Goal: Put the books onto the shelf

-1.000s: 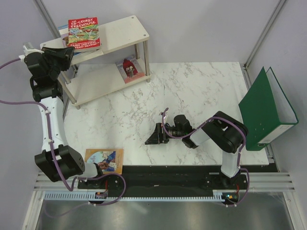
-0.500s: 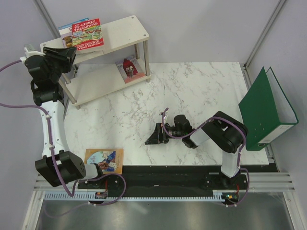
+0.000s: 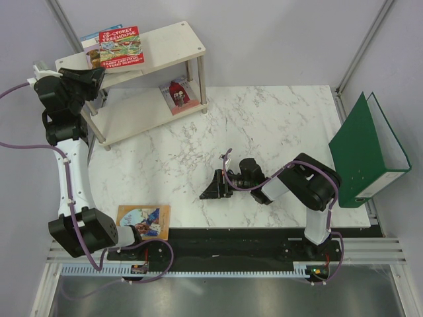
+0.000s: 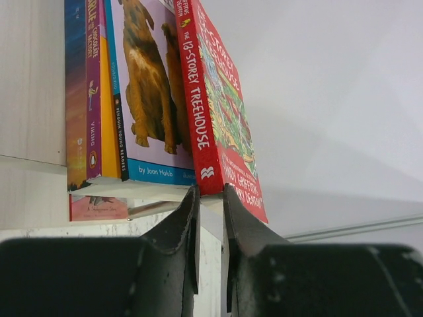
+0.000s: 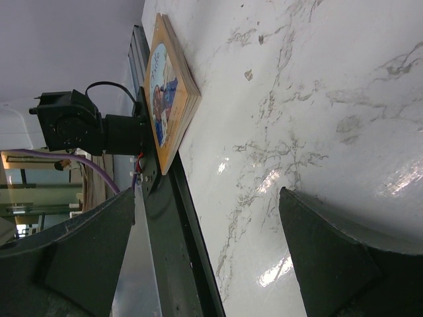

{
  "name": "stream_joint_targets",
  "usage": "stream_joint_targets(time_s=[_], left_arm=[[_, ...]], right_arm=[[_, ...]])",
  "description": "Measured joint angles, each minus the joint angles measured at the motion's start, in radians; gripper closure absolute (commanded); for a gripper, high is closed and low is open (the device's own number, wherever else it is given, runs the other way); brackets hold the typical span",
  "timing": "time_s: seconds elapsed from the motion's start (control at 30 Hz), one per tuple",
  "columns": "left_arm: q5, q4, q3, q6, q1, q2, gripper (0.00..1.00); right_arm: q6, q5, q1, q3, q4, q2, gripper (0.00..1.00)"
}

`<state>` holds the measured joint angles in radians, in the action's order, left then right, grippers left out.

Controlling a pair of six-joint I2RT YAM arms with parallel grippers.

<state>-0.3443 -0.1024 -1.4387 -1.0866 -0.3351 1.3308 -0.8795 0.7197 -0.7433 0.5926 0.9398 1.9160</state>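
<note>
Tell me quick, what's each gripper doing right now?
Left gripper: nearly closed at the edge of the red Treehouse paperback; grip cannot be told.
Right gripper: open, empty.

A white marbled counter (image 3: 277, 125) fills the middle of the top view, and the same veined surface runs glossy across the right wrist view. A large green binder (image 3: 367, 148) stands on edge at the counter's right margin, at the middle right of the frame. A black strip (image 3: 231, 236) borders the counter's near edge, with a slotted metal rail (image 3: 218, 269) just below it. Two slanted metal posts (image 3: 367, 43) rise against the plain grey wall (image 3: 284, 39) at the top.
</note>
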Motion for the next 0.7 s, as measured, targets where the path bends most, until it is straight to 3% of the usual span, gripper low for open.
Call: stream_joint_targets(time_s=[0.17, 0.7], left_arm=[[0.004, 0.001, 0.006, 0.0, 0.0, -0.002, 0.98], [0.031, 0.031, 0.055, -0.036, -0.053, -0.04, 0.98]], right_arm=[[0.0, 0.0, 0.0, 0.0, 0.001, 0.0, 0.02], [0.0, 0.002, 0.0, 0.0, 0.004, 0.001, 0.02]])
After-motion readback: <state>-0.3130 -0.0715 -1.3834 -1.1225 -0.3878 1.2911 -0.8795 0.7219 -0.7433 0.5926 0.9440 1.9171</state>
